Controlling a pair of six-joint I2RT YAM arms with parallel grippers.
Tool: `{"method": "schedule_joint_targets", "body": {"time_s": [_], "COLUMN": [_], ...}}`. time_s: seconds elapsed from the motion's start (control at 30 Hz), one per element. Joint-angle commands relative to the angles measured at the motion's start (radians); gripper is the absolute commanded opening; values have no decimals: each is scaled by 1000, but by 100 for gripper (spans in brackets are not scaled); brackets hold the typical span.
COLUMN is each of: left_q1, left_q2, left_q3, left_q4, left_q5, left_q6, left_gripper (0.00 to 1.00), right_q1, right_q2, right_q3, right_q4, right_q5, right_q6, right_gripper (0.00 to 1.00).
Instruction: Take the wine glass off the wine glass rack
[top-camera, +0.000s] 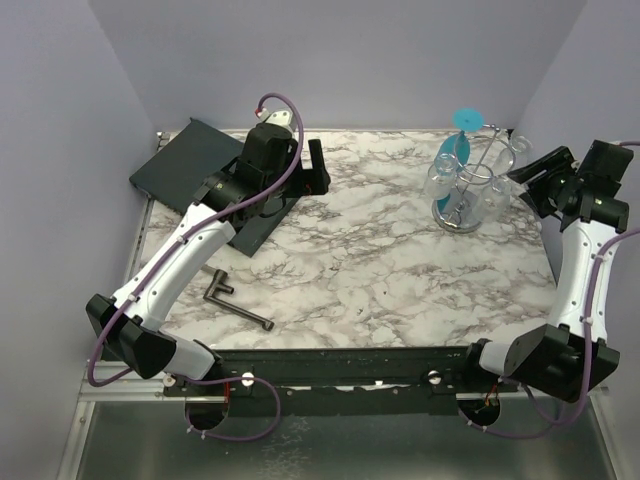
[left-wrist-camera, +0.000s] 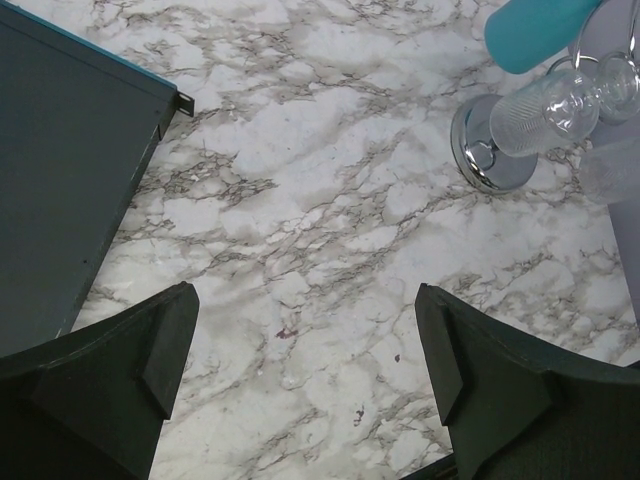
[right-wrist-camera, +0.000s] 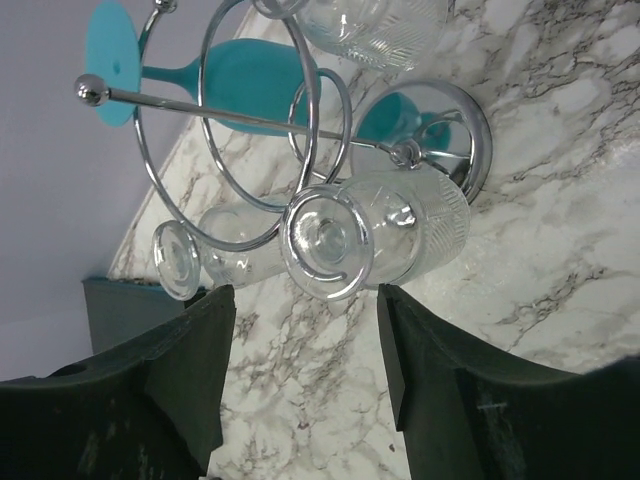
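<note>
The wine glass rack is a chrome wire stand on a round mirror base at the table's far right. Hanging from it are a teal glass and clear wine glasses. In the right wrist view, the nearest clear wine glass hangs in a wire loop with its foot facing me. My right gripper is open just short of that foot, with nothing between its fingers. It sits to the right of the rack. My left gripper is open over bare marble, far from the rack.
A dark flat tray lies at the back left, under my left arm. A black T-shaped tool lies near the front left. Purple walls close in the back and sides, close behind the rack.
</note>
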Motion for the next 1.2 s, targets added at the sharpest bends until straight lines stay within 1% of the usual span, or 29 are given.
{"method": "schedule_joint_targets", "body": {"time_s": [0.0,0.2,0.33,0.73,0.93,1.07,1.17], "left_q1": [7,8,10,16,17,19,19], "left_q2": [-33,-37,-32,-23,-19,-16,-16], "left_q3": [-6,-6,-6,-2,-1,2,3], "left_q4": [33,36,39,40,41,40,41], "left_q5": [28,28,31,37,40,41,43], "left_q6": [-7,-2,-1,6,8,11,13], "left_gripper": [99,99,99,99,99,99,99], "right_q1": [-8,-7,-7,-7,-8,-7,-7], "right_q2": [36,50,43,30,23,22,14], "right_q3": [-24,-78,-121,-178,-198,-214,-218], "right_q4": [54,107,140,206,223,236,239], "right_q5": [45,22,13,-3,-27,-36,-37], "right_q6": [19,56,86,177,204,225,235], "right_gripper": [63,61,58,40,37,31,30]}}
